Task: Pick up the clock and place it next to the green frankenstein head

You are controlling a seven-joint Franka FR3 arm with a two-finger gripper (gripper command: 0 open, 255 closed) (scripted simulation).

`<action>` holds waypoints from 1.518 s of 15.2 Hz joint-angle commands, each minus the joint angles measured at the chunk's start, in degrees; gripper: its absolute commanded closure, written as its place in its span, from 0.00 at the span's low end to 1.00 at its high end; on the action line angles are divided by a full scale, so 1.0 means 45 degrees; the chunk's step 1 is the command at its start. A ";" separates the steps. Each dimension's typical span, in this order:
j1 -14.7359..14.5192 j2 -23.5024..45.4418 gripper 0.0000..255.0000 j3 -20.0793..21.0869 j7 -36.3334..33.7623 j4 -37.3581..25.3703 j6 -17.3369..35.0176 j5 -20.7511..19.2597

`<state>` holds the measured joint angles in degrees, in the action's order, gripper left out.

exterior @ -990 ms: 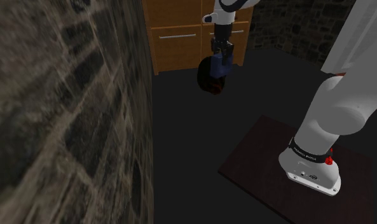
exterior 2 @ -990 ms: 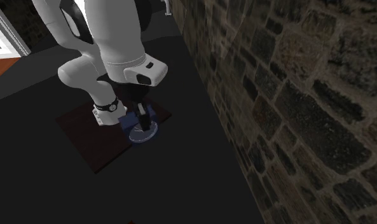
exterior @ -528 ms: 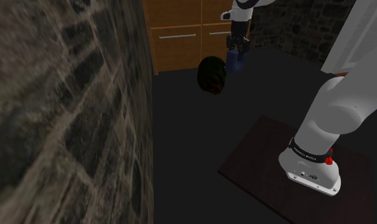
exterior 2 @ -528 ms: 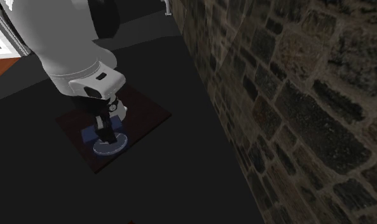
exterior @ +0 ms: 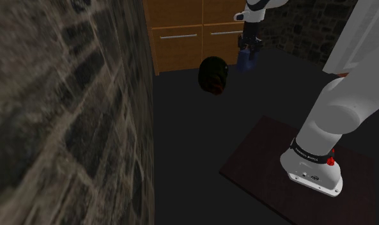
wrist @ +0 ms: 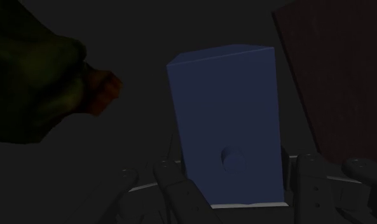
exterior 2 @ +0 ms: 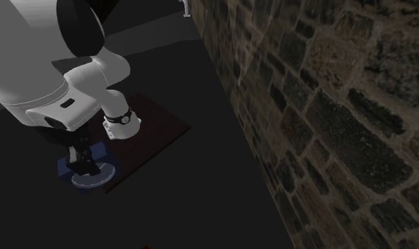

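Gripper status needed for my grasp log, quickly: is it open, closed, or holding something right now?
Gripper: closed on the blue clock, which sits clasped between its two fingers.

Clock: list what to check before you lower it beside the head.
1. Grip: gripper fingers clasp the blue clock on both sides: ok.
2. Target in sight: green Frankenstein head lies on the dark floor, at the shoulder view's left of the clock: ok.
3. Clock and head apart, not touching: ok.
4. Clock's height above the floor: cannot tell.
5. Clearance from the wooden drawers behind: cannot tell.
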<state>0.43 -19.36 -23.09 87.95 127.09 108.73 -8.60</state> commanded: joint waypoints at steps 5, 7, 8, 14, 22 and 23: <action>0.0030 0.0227 1.00 -0.0148 0.0049 0.0850 0.1077 -0.0020; 0.0034 0.0329 1.00 -0.0194 0.0061 0.1108 0.1435 -0.0016; 0.0035 0.0385 1.00 -0.0218 0.0069 0.1234 0.1614 -0.0013; 0.0031 0.0792 1.00 -0.0367 0.0136 0.1934 0.2706 0.0038; -0.0008 0.1531 1.00 -0.0576 0.0297 0.2723 0.4202 0.0209; -0.0016 0.1640 1.00 -0.0602 0.0325 0.2810 0.4391 0.0242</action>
<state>0.34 -12.27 -25.69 89.30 139.33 127.76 -7.57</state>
